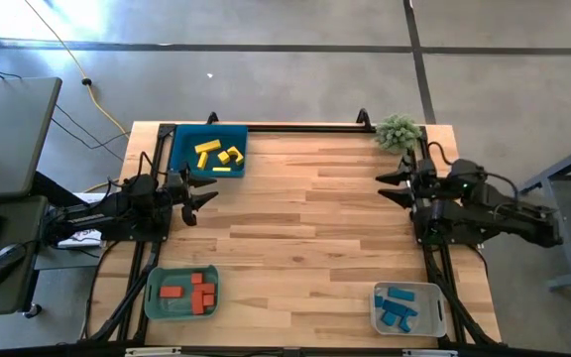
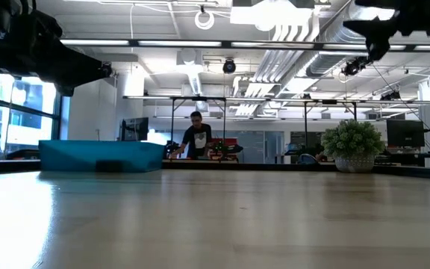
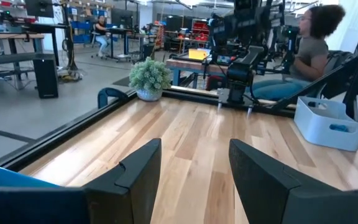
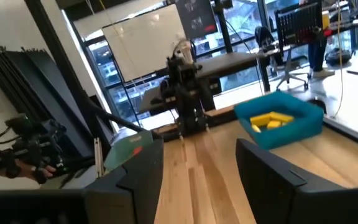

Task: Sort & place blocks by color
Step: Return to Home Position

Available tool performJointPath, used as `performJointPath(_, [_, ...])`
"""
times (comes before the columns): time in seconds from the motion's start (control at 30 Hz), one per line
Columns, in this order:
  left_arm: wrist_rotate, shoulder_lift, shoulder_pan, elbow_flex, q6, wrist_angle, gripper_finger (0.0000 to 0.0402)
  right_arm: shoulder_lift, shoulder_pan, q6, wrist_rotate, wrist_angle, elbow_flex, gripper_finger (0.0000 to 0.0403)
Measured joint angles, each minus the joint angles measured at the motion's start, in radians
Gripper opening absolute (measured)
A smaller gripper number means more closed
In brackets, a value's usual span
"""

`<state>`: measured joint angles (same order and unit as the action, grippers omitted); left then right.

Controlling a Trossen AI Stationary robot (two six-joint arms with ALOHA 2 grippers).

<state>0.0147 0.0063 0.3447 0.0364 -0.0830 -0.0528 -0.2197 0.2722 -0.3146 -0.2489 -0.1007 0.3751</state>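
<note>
Left tool (image 3: 194, 149) hangs released and empty at the left edge of the table (image 1: 305, 218) in the high view, its fingers partly open. At the right edge the right tool (image 4: 199, 149) is likewise partly open and holds nothing. Yellow blocks (image 1: 218, 155) lie in the blue tray (image 1: 180, 165) at upper left. At lower left, red-orange blocks (image 1: 190, 289) fill the green tray (image 1: 151, 295), and blue blocks (image 1: 397, 305) sit in the grey tray (image 1: 429, 297) at lower right.

We see three trays on the wood table (image 1: 305, 228), high view: blue tray (image 1: 178, 149) top-left, green tray (image 1: 153, 297) bottom-left, pale tray (image 1: 377, 309) bottom-right. Potted plant (image 1: 399, 131) sits top-right. Low view shows a person (image 2: 196, 138) beyond the table.
</note>
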Motion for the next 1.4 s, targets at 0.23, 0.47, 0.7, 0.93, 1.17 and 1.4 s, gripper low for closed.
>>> performJointPath(0.23, [-0.049, 0.0, -0.001, 0.0, 0.006, 0.006, 0.0177, 0.055, 0.0, -0.027, -0.001, 0.097, -0.155, 0.0188])
performJointPath(0.47, [-0.238, 0.0, -0.001, 0.0, -0.021, 0.039, 0.0177, 0.059, 0.0, -0.071, -0.018, 0.249, -0.285, 0.0188])
performJointPath(0.7, [-0.288, 0.0, -0.003, -0.006, -0.093, 0.062, 0.0177, 0.057, -0.048, -0.107, -0.013, 0.338, -0.365, 0.0188])
performJointPath(0.93, [-0.231, 0.0, -0.079, -0.006, -0.097, 0.084, 0.0177, 0.058, -0.132, -0.062, 0.123, 0.312, -0.365, 0.0188])
performJointPath(1.17, [-0.053, 0.0, -0.198, -0.007, -0.005, 0.079, 0.0177, 0.057, -0.17, -0.062, 0.172, 0.305, -0.365, 0.0188])
performJointPath(1.4, [0.005, 0.002, -0.255, -0.009, 0.04, 0.017, 0.0177, 0.057, -0.17, -0.088, 0.174, 0.291, -0.365, 0.0188])
